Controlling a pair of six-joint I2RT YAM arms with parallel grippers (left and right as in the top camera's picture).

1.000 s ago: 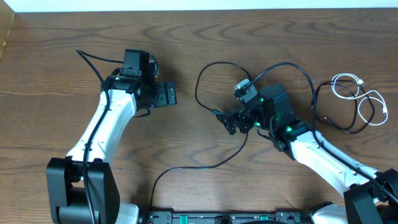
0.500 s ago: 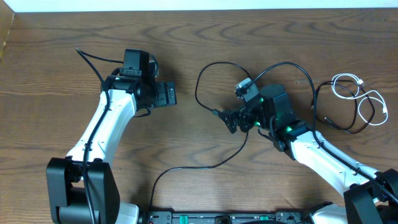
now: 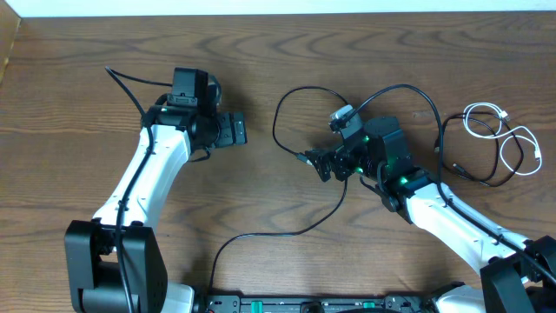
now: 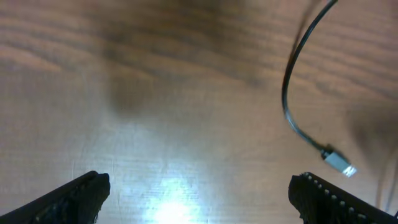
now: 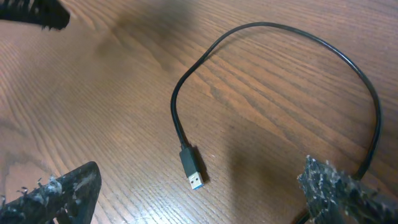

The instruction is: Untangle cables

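Note:
A black cable (image 3: 280,111) loops on the wooden table, and its USB plug (image 3: 301,157) lies just left of my right gripper (image 3: 321,163). In the right wrist view that plug (image 5: 193,171) rests on the wood between and slightly ahead of the open right gripper (image 5: 199,194), untouched. A white cable (image 3: 486,122) and another black cable (image 3: 473,178) lie looped together at the far right. My left gripper (image 3: 238,130) stands open over bare wood (image 4: 199,200); the left wrist view shows the same plug (image 4: 339,162) ahead to its right.
A long black wire (image 3: 287,232) runs from the front edge up under the right arm. Another black wire (image 3: 126,80) trails from the left arm. The left arm's finger (image 5: 34,14) shows at the top left of the right wrist view.
My right gripper has shifted slightly toward the far side, staying open beside the plug. The left arm and the cables have not moved.

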